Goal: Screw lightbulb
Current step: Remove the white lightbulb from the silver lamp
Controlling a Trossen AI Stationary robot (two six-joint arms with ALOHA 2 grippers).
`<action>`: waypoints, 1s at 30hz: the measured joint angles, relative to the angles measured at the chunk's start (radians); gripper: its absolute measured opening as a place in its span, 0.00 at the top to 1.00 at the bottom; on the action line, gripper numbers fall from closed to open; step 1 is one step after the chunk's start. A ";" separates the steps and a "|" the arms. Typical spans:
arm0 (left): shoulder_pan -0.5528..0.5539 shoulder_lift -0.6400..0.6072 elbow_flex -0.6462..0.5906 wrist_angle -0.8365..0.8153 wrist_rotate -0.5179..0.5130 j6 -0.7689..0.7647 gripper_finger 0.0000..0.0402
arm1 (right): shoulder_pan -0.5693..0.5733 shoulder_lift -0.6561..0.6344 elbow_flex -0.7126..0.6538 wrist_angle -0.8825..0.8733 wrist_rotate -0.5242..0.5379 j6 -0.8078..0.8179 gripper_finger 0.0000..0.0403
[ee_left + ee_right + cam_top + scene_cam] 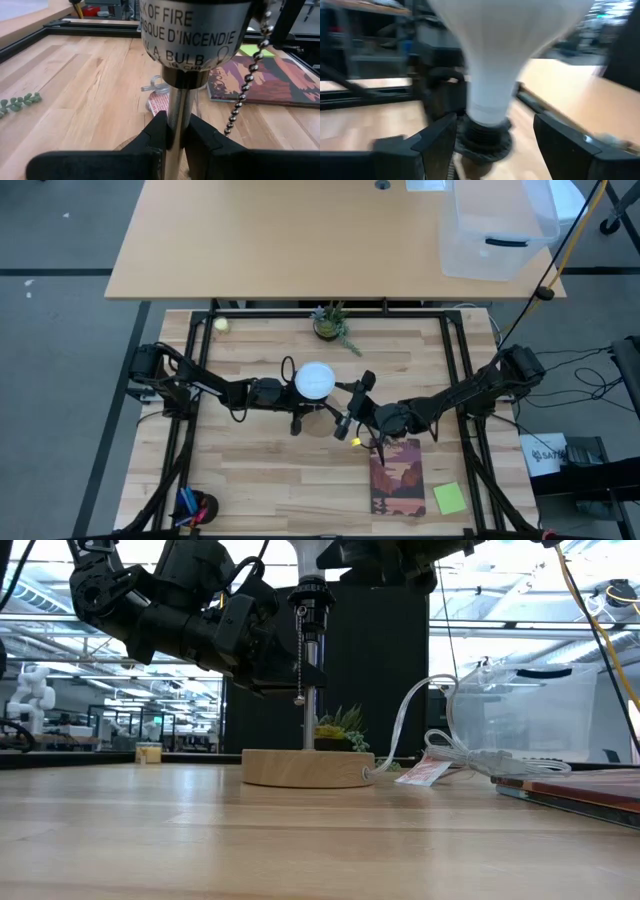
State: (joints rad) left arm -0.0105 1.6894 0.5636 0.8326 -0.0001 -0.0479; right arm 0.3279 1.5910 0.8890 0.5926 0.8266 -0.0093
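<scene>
The white lightbulb [500,50] stands neck-down in the black socket [482,142] atop a lamp with a round wooden base [305,768]. It also shows in the high view [314,380]. My left gripper [179,142] is shut on the lamp's metal stem below the socket, at the table's middle [296,394]. My right gripper [495,137] is open. Its fingers stand on either side of the bulb's neck, apart from it. In the high view, my right gripper [352,404] is just right of the bulb. My left gripper pinches the lamp's upright metal stem [177,117] between its two fingers [159,135], just below the socket. The fingers come level from the table's left side and lie across the stem. The lamp stands upright, its wooden base on the table.
A bead pull chain [245,90] hangs from the socket. The lamp's clear cord [440,745] trails right. A book [397,477] and a green note [449,498] lie front right. A small plant [330,323] and a pale-yellow jar [221,324] sit at the far edge.
</scene>
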 joint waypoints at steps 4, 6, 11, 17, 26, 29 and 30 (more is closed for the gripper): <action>0.000 0.000 0.000 0.000 -0.018 -0.016 0.89 | 0.008 0.026 0.000 0.097 0.000 -0.012 0.36; 0.002 0.000 0.000 0.000 -0.037 -0.019 0.89 | 0.009 0.039 0.000 0.128 0.004 -0.017 0.36; 0.002 0.000 0.000 0.000 -0.076 -0.032 0.89 | 0.004 0.078 0.000 0.198 0.073 -0.033 0.36; 0.002 0.000 0.000 0.000 -0.086 -0.045 0.89 | -0.020 0.104 0.000 0.262 0.070 -0.067 0.36; 0.002 0.000 0.000 0.000 -0.092 -0.052 0.89 | -0.068 0.105 0.066 0.224 -0.021 -0.082 0.36; 0.002 0.000 0.000 -0.001 -0.093 -0.054 0.89 | -0.088 0.105 0.093 0.196 -0.060 -0.078 0.36; 0.002 0.000 0.000 0.000 -0.093 -0.056 0.89 | -0.096 0.105 0.101 0.177 -0.067 -0.071 0.36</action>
State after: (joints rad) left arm -0.0086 1.6894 0.5636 0.8322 -0.0934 -0.1038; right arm 0.2323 1.6958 0.9897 0.7693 0.7592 -0.0805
